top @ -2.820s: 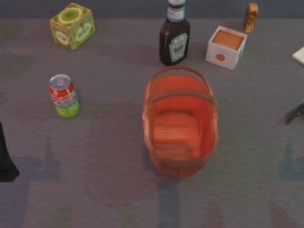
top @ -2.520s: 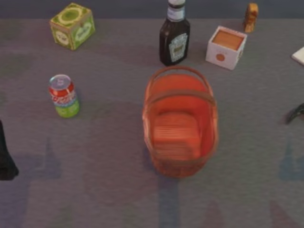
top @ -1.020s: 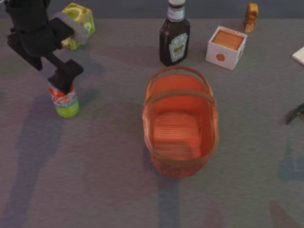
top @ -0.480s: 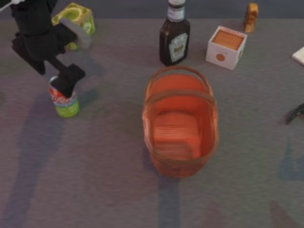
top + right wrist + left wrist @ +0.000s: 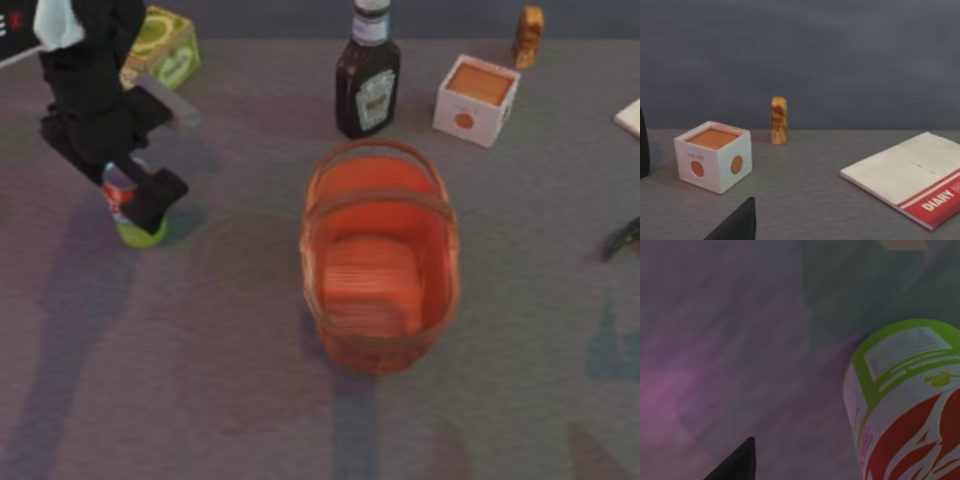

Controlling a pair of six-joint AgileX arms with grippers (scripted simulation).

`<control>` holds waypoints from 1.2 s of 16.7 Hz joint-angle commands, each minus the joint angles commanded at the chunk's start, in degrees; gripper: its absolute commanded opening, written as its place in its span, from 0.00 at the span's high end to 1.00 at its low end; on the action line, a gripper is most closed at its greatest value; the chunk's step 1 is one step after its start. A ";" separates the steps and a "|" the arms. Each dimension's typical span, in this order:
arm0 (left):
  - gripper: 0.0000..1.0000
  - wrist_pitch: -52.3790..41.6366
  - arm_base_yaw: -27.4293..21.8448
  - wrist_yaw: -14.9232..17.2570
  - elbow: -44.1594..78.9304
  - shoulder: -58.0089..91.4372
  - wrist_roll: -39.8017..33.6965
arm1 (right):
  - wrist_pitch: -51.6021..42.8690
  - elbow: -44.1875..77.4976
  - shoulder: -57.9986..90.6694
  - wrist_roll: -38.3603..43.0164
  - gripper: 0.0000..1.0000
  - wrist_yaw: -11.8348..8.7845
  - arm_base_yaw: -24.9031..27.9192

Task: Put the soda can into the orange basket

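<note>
In left wrist view, soda can [image 5: 905, 405] label sits at lower right.

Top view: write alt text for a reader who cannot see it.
The left tool is down over the soda can at the table's left. The empty orange basket sits mid-table, with a dark sauce bottle and a white box behind it.

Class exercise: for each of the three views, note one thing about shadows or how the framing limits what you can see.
Top view: the left arm casts a long shadow down the table's left side and hides most of the soda can. Left wrist view: the can is cropped by the frame, with a shadow beside it. Right wrist view: evenly lit; the diary runs off the edge.
</note>
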 joint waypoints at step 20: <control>1.00 0.00 0.00 0.00 0.00 0.00 0.00 | 0.00 0.00 0.00 0.00 0.00 0.00 0.00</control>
